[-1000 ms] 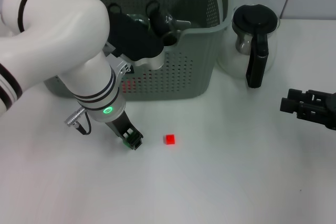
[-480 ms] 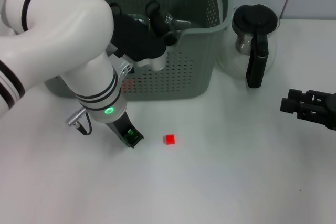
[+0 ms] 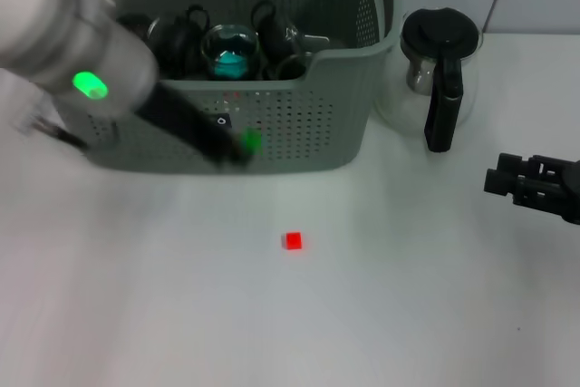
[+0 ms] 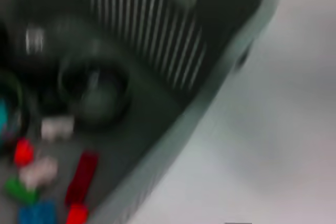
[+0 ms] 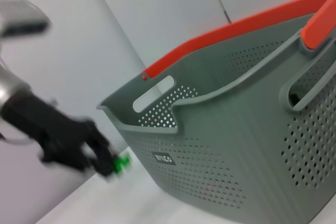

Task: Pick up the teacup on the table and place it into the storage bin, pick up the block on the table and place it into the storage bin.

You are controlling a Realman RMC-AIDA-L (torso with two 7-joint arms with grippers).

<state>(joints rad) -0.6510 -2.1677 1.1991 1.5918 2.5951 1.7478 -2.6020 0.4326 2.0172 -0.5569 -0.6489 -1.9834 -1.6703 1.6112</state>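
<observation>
- My left gripper (image 3: 234, 149) is a black blur low against the near wall of the bin. It is clenched on a small green block.
- Just behind that gripper is the large grey-green perforated plastic storage bin (image 3: 308, 124) with orange rim clips. Its long axis runs side to side across my front, mouth up, with the dipped handle side facing me.
- Over the wall from the gripper sit several clear glass cups (image 3: 227, 50). I judge the teacup is already in, so the blocks are the job left.
- Risk one: the gripper is close to that wall. A low sweep could clip the bin and shove it or rattle the glass.
- The small red cube block (image 3: 292, 241) lies on the white table, apart from my left gripper, nearer my body and toward my right. It sits flat with no long axis to speak of, its faces roughly square to the bin wall.
- Risk two: it is tiny. An off-centre close could flick it away or tip it out of the grip.
- Beyond the bin's right end stands a glass coffee pot (image 3: 441, 79) with a black handle. A wide carry could knock it.
- My right gripper (image 3: 494, 180) is parked far right, tips toward the block. I cannot tell its state.
</observation>
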